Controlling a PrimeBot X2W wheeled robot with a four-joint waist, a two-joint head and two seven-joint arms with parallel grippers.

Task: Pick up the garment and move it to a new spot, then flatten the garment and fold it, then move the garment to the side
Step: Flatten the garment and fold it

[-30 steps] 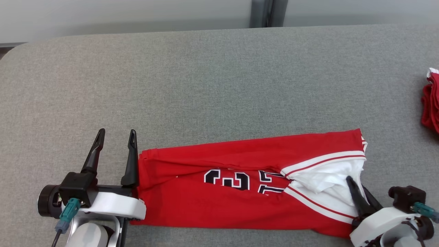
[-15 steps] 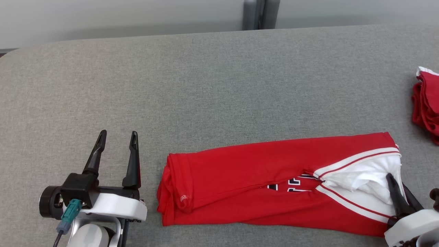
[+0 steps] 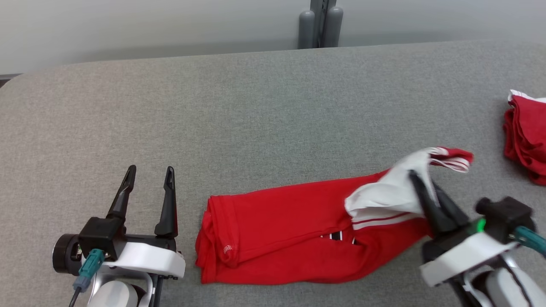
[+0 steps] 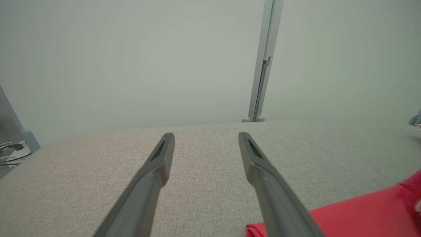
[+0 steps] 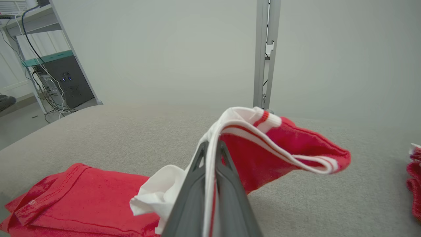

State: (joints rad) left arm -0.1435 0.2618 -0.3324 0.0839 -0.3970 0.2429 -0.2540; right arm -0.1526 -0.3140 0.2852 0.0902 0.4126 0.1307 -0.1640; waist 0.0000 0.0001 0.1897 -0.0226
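The right gripper is clamped on the white-trimmed end of the folded red jersey garment and holds that end raised above the grey fabric-covered table. The rest of the garment lies flat to this gripper's left. The step appears to be a fold, so carry the end low and level over the body to avoid dragging the lower layers. The left gripper rests with fingers apart, just beside the garment's far edge.

Garment: red body, white panel, red-and-white striped trim; black marks edged white, probably numerals, mostly hidden. Table: mottled grey weave. Pile at right edge: red, white border. Left gripper: black fingers, white housing, teal connector.
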